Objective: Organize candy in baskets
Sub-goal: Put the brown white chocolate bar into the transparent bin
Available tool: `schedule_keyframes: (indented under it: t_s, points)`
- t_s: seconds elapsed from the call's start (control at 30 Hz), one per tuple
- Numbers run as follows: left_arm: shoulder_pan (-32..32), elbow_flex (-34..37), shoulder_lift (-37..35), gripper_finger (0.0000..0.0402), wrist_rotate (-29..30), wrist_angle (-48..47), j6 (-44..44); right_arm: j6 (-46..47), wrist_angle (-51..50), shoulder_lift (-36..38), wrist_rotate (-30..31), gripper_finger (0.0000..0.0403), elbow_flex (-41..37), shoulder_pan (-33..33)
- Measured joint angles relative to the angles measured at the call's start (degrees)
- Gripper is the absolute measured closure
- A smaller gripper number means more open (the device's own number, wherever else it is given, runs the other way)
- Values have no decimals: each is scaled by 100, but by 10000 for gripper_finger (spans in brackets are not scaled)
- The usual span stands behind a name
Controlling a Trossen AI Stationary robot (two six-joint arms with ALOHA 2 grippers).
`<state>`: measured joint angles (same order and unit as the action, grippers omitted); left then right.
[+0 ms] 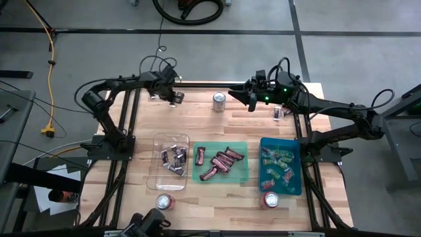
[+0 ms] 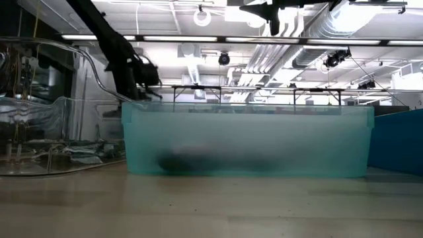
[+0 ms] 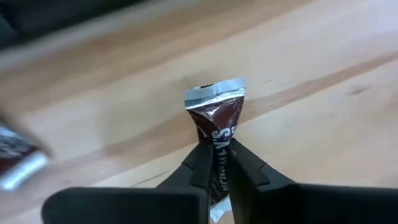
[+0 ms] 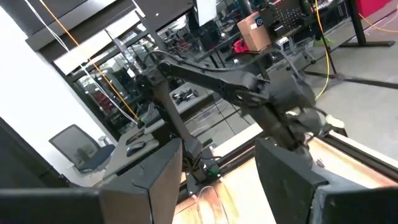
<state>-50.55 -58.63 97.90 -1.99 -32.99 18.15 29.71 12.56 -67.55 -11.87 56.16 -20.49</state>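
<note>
The left pincer (image 3: 214, 163) is at the far edge of the table (image 1: 197, 122), clamped tight on a single maroon-brown sweet (image 3: 219, 127) whose crimped silver end sticks out past the fingertips, just above the wood. Seen from overhead, that pincer (image 1: 174, 96) sits left of a silver can (image 1: 219, 101) standing near the back rail. The right pincer (image 1: 238, 95) is raised on the other side of that can, pointing toward the left arm; its two dark fingers (image 4: 149, 174) stand well apart with nothing between them.

Closer to the front, three baskets lie in a row. The clear basket (image 1: 160, 178) holds a cluster of dark-and-silver sweets (image 1: 174, 159). The green basket (image 1: 241, 175) in the middle holds maroon-brown sweets (image 1: 220, 162). The teal basket (image 1: 296, 164) on the right holds light green and pink sweets (image 1: 276, 166). One small wrapped piece (image 1: 278, 113), probably another sweet though it's hard to make out, lies loose on the table beyond the teal basket. Two red cans (image 1: 164, 201) (image 1: 270, 200) stand at the front edge.
</note>
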Motion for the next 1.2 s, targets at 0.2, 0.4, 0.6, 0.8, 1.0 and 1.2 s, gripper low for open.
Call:
schedule_keyframes:
  t_s: [0.2,0.4,0.6,0.8,1.0,1.2]
  points:
    - [126,0,-1405,399,-752,34,-327,-30,0,0,189,205,-2,0]
    - [742,0,-2848,401,-1686,493,-923,-323,2,0,224,205,-2,0]
    - [1712,-2,-3575,401,-1739,1101,-1028,-473,13,0,222,205,-2,0]
    - [2503,-2,-3647,401,-1262,1519,-992,-474,15,0,222,205,-2,0]
    - [2571,-2,-3594,401,-1102,1837,-961,-474,17,0,219,205,-2,0]
    - [2600,-2,-3679,401,-1146,1173,-629,-644,9,0,215,205,-2,0]
